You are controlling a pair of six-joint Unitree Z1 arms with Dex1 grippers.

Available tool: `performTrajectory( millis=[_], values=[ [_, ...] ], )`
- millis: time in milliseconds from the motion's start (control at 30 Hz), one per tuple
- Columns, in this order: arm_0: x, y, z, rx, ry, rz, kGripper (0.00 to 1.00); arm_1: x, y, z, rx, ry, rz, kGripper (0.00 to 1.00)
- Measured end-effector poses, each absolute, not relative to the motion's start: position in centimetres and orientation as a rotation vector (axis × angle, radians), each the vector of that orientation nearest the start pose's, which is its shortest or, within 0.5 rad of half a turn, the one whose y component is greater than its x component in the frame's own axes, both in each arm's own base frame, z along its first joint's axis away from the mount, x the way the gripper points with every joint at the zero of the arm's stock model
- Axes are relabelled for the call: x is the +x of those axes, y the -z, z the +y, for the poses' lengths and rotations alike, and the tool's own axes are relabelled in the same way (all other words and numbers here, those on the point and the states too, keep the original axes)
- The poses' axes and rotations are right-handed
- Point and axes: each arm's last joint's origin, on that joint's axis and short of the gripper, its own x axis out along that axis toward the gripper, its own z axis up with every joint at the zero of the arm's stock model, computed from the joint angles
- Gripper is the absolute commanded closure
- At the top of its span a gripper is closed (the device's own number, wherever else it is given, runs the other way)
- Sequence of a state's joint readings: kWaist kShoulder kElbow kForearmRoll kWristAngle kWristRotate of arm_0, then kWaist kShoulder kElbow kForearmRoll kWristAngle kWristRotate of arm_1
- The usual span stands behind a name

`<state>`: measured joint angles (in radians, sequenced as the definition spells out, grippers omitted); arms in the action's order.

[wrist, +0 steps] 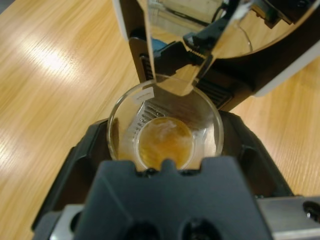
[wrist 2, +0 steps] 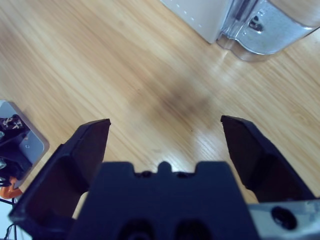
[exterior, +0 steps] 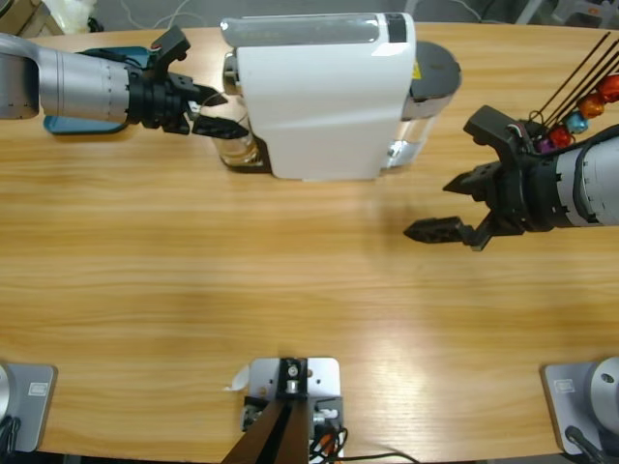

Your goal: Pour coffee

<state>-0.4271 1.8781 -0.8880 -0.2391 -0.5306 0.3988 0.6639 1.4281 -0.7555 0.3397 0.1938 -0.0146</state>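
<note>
**Coffee sits in the glass between my left jaws**

Coffee (wrist: pixel 165 142) shows best in my left wrist view: a shallow amber layer at the bottom of a small clear glass (wrist: pixel 120 125), far below its rim. From above, the glass (exterior: pixel 237 145) is just a pale shape at the machine's left front corner, and its contents can be made out only faintly there.

My left gripper (exterior: pixel 208 111) has its jaws on either side of the glass, closed against its walls. The glass stands upright on the black drip tray (wrist: pixel 222 95) of the white coffee machine (exterior: pixel 324 92), right under the shiny spout (wrist: pixel 175 85).

My right gripper (wrist 2: pixel 165 130) is spread wide and holds nothing; its wrist view shows bare wooden table (wrist 2: pixel 100 60) between the jaws, with the machine's clear water tank (wrist 2: pixel 270 30) beyond. The high view places this gripper (exterior: pixel 459 208) to the right of the machine, apart from it.

Behind my right arm, further right of the machine, coloured round capsules (exterior: pixel 590 106) sit on thin dark rods.
</note>
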Motion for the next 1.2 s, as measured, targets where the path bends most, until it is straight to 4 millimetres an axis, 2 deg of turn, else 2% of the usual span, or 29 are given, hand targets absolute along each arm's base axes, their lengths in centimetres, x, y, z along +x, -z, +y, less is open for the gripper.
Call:
performTrajectory(
  millis=[300,567,833,1067,1200],
  values=[
    [31.1,-21.0,-16.8,0.317,1.037,0.585,1.000,16.6,-25.8,14.3,-0.245,-0.790,1.012,0.004],
    [29.3,-21.6,-15.3,0.344,0.965,0.591,1.000,16.7,-25.9,14.3,-0.243,-0.791,1.002,0.004],
    [30.3,-24.3,-9.5,0.265,0.729,0.556,1.000,16.7,-25.9,14.3,-0.242,-0.791,1.003,0.004],
    [31.8,-24.5,-4.5,0.153,0.447,0.584,1.000,16.8,-25.8,14.4,-0.243,-0.790,1.007,0.004],
    [33.0,-24.1,-2.0,0.146,0.288,0.608,1.000,16.9,-25.6,14.5,-0.244,-0.789,1.012,0.004]
  ],
)
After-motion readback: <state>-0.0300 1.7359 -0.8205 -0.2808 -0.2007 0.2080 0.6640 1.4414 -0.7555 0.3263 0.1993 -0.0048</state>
